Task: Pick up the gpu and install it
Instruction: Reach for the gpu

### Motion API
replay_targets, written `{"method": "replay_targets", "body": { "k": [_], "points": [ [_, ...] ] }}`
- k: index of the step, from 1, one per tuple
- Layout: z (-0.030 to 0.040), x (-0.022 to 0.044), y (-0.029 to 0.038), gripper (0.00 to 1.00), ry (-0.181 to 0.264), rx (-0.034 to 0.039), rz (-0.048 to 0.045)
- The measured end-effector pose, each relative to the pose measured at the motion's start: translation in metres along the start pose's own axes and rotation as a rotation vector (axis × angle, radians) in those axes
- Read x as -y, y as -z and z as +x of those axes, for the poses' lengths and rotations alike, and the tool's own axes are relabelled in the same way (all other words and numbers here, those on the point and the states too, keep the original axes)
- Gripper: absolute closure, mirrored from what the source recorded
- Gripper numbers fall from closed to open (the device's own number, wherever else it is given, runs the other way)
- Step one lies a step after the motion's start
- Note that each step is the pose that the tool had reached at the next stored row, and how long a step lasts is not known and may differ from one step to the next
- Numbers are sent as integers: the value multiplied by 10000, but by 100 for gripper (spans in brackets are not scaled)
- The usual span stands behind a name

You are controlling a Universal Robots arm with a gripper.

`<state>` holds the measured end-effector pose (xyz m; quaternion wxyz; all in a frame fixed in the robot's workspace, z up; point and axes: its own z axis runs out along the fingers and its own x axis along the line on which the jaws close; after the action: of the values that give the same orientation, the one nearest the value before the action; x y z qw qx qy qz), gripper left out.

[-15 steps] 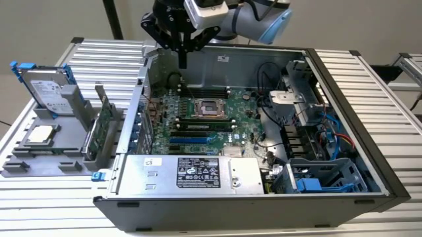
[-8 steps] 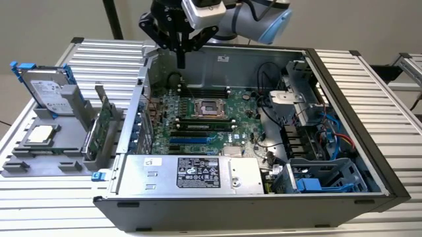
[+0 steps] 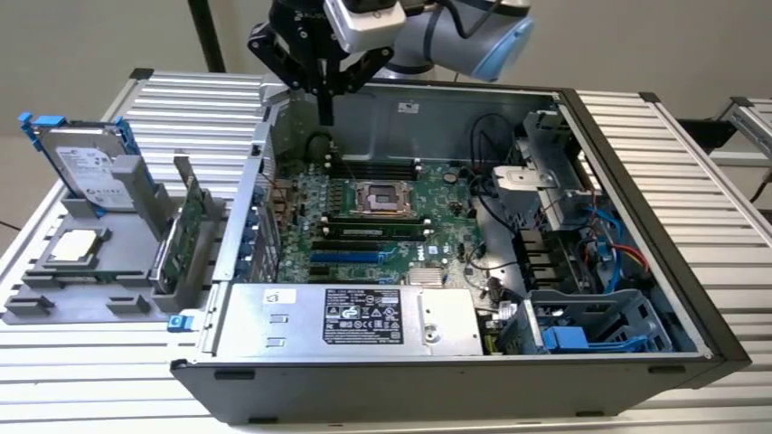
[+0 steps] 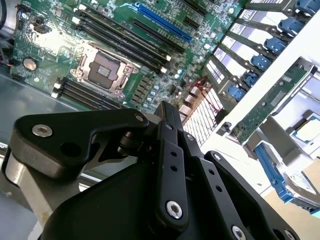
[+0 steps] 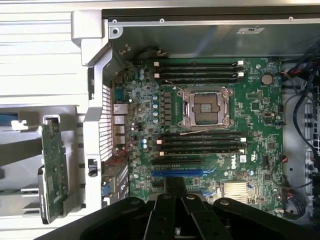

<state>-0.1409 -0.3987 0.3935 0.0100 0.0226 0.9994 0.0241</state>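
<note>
gripper (image 3: 325, 117): clenched, empty, over case (image 3: 627, 172). gpu (image 3: 187, 231): upright in holder (image 3: 49, 303), seven o'clock from gripper, exterior view. Probably best pinched squarely along top edge.

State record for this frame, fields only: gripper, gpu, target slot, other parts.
gripper: black, shut, holding nothing, above green motherboard in open case
gpu: flat green-backed card, upright in grey holder beside case, exterior view's left
installed: no
long blue slot: unoccupied
also in holder: silver hard drive with blue trim; square silver CPU chip

gpu (image 3: 184, 237) far face hidden; drive (image 4: 305, 192) cropped
</note>
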Motion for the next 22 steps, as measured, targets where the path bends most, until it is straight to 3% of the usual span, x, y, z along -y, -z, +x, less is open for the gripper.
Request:
{"method": "replay_targets", "body": {
  "k": [22],
  "points": [
    [203, 9, 4, 100, 1, 0, 0]
  ]
}}
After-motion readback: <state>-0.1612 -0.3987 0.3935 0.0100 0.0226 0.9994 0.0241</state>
